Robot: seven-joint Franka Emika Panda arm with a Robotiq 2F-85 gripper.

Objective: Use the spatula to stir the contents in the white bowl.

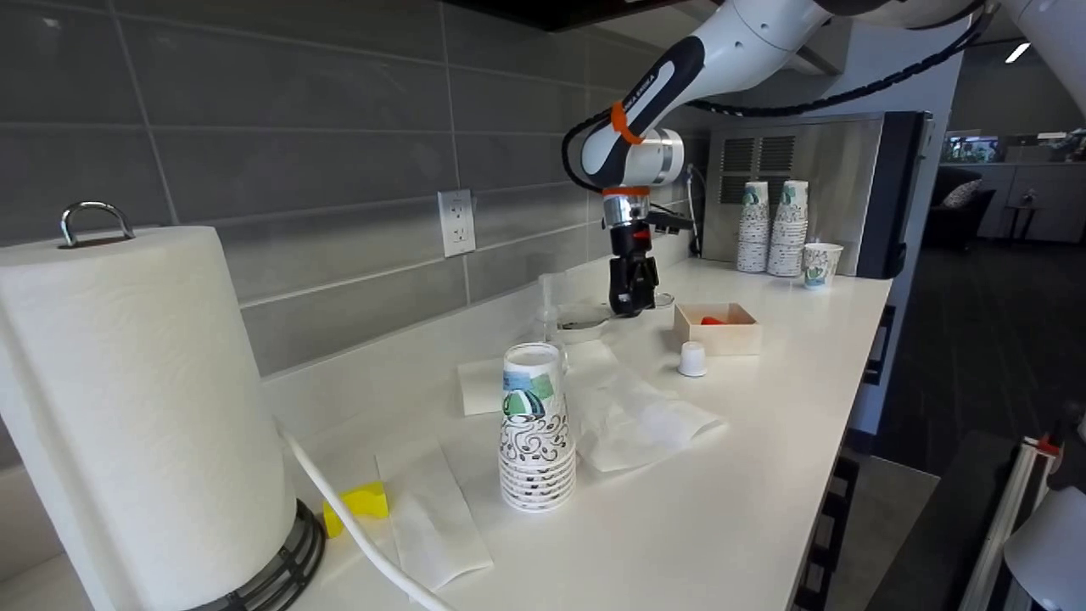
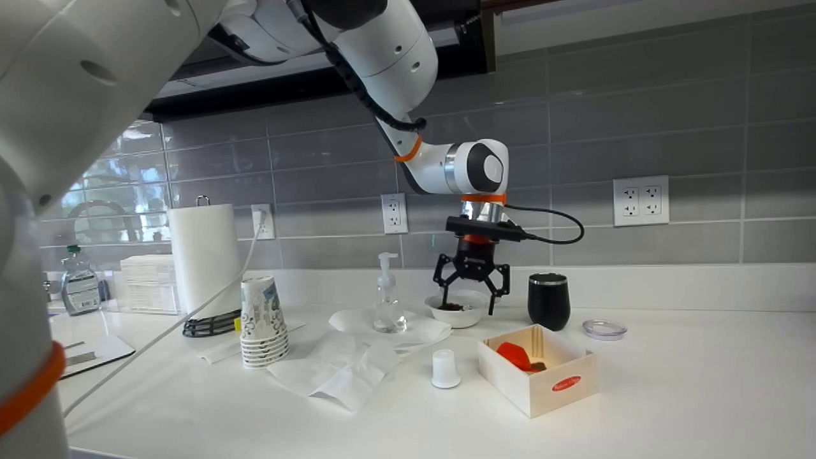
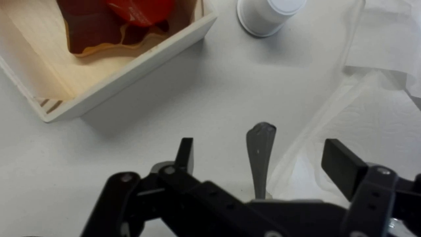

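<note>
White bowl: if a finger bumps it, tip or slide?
The white bowl will probably slide before it tips, since it looks low and wide. The counter around it looks smooth, so drag is likely small. A sharp bump could spill its dark contents: the bowl is shallow and uncovered.

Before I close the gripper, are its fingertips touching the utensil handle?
Apart. The wrist view shows the utensil handle between the spread fingertips, with a clear gap on either side.

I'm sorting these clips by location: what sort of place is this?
Likely an office break room or kitchenette: stacks of paper cups and a roll of paper towels stand on a white counter along a tiled wall.
</note>
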